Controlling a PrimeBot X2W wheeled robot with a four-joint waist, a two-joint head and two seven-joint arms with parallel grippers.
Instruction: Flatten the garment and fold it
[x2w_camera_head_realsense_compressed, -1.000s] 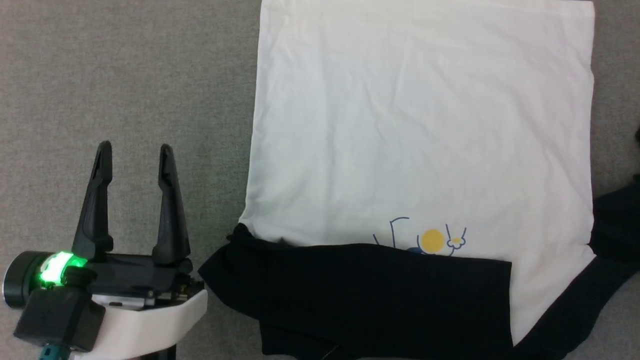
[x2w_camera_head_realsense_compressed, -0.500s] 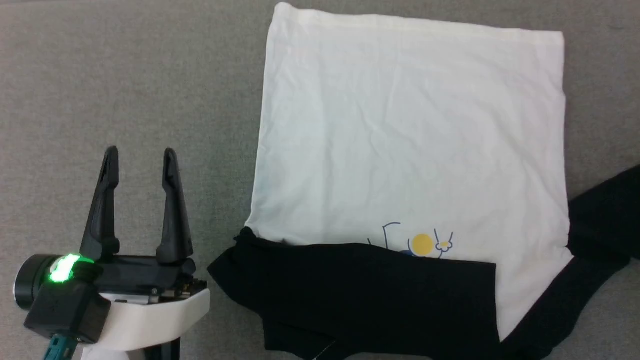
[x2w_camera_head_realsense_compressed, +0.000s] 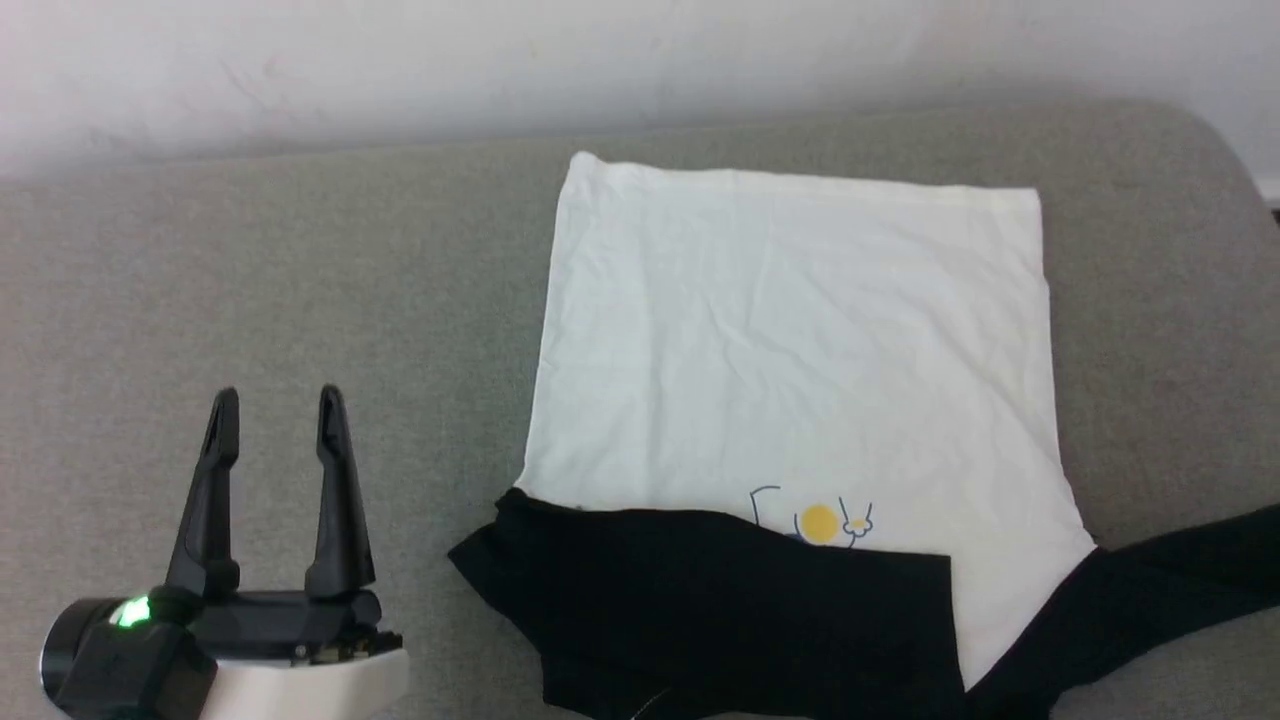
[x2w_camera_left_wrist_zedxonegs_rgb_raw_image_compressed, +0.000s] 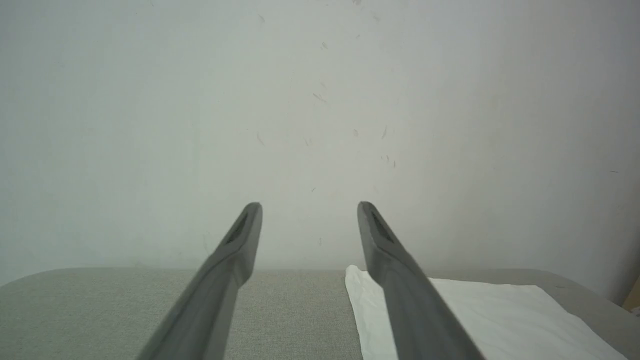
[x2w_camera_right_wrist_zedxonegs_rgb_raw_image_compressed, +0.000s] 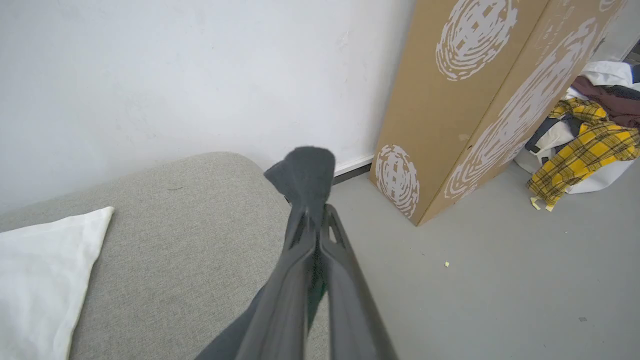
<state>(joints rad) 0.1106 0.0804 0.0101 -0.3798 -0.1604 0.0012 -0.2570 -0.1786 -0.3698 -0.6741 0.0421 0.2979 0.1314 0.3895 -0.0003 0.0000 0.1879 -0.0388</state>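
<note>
The garment (x2w_camera_head_realsense_compressed: 800, 340) lies flat on the grey couch seat, white body spread out, with a small yellow print (x2w_camera_head_realsense_compressed: 820, 522) near its lower edge. One black sleeve (x2w_camera_head_realsense_compressed: 720, 600) is folded across the bottom. The other black sleeve (x2w_camera_head_realsense_compressed: 1180, 570) stretches off to the right edge. In the right wrist view my right gripper (x2w_camera_right_wrist_zedxonegs_rgb_raw_image_compressed: 312, 220) is shut on that sleeve's black cloth (x2w_camera_right_wrist_zedxonegs_rgb_raw_image_compressed: 302, 175), which sticks out past the tips. My left gripper (x2w_camera_head_realsense_compressed: 275, 405) stands open and empty, left of the garment. The left wrist view shows its fingers (x2w_camera_left_wrist_zedxonegs_rgb_raw_image_compressed: 235, 245) apart, with the white cloth (x2w_camera_left_wrist_zedxonegs_rgb_raw_image_compressed: 500, 320) to their right.
The grey couch seat (x2w_camera_head_realsense_compressed: 250, 280) ends at a white wall (x2w_camera_head_realsense_compressed: 600, 60) behind. To its right a tall cardboard box (x2w_camera_right_wrist_zedxonegs_rgb_raw_image_compressed: 465, 100) stands on the grey floor (x2w_camera_right_wrist_zedxonegs_rgb_raw_image_compressed: 500, 280), with a heap of clothes (x2w_camera_right_wrist_zedxonegs_rgb_raw_image_compressed: 585, 135) beyond it.
The head view has pulled back and tilted up, bringing the wall in. The right black sleeve is now drawn out straighter toward the right edge. My left gripper stays open.
</note>
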